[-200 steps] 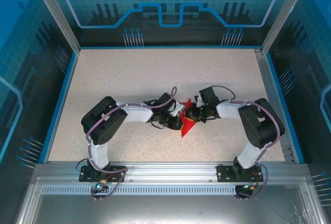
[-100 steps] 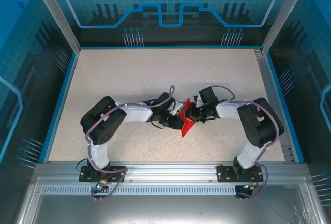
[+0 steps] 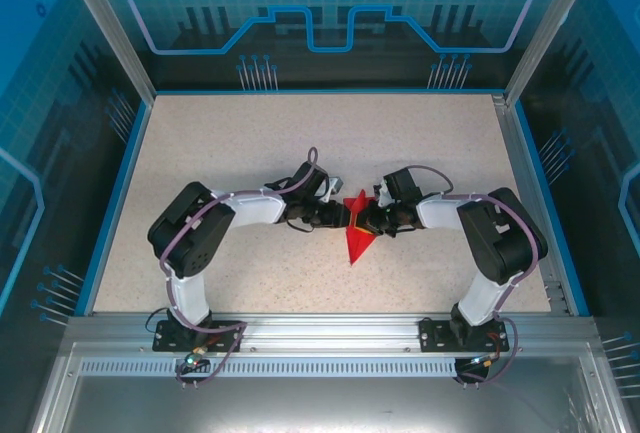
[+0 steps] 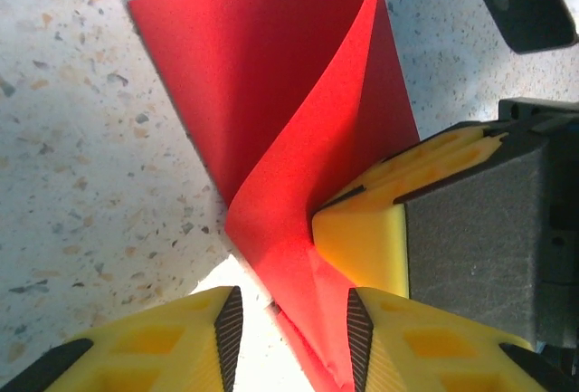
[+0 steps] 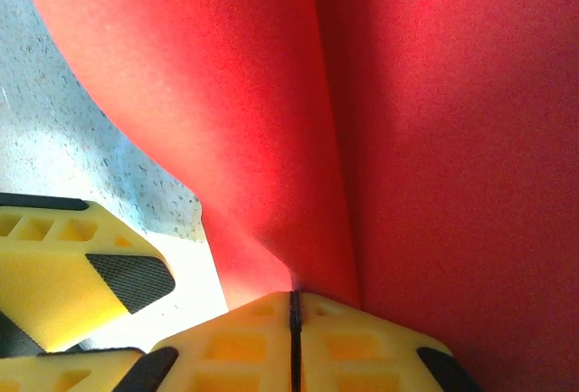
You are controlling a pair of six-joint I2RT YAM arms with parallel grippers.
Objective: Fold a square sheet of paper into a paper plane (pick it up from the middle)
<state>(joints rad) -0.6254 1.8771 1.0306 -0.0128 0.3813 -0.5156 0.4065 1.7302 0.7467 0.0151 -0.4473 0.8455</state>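
The red sheet of paper (image 3: 355,238) is folded along a centre crease and stands up off the table, its pointed tip toward the near edge. My right gripper (image 3: 367,219) is shut on its folded edge; in the right wrist view the jaws (image 5: 292,306) meet with the paper (image 5: 407,138) rising from them. My left gripper (image 3: 340,216) faces it from the left and stands open. In the left wrist view a strip of the paper (image 4: 271,93) runs between the left gripper (image 4: 294,320), close to the right pad, with a gap on the left. The right gripper's yellow fingers (image 4: 362,238) pinch the fold just beyond.
The speckled table (image 3: 250,153) is bordered by blue rails and a metal frame (image 3: 300,338) at the near edge. Both arms bend inward and meet at the table's middle, fingertips nearly touching. A left finger (image 5: 81,265) sits close beside the right jaws.
My left gripper has opened and let go of the paper, and its wrist has swung slightly toward the far side. The right gripper stays shut on the fold, and the paper hangs straighter.
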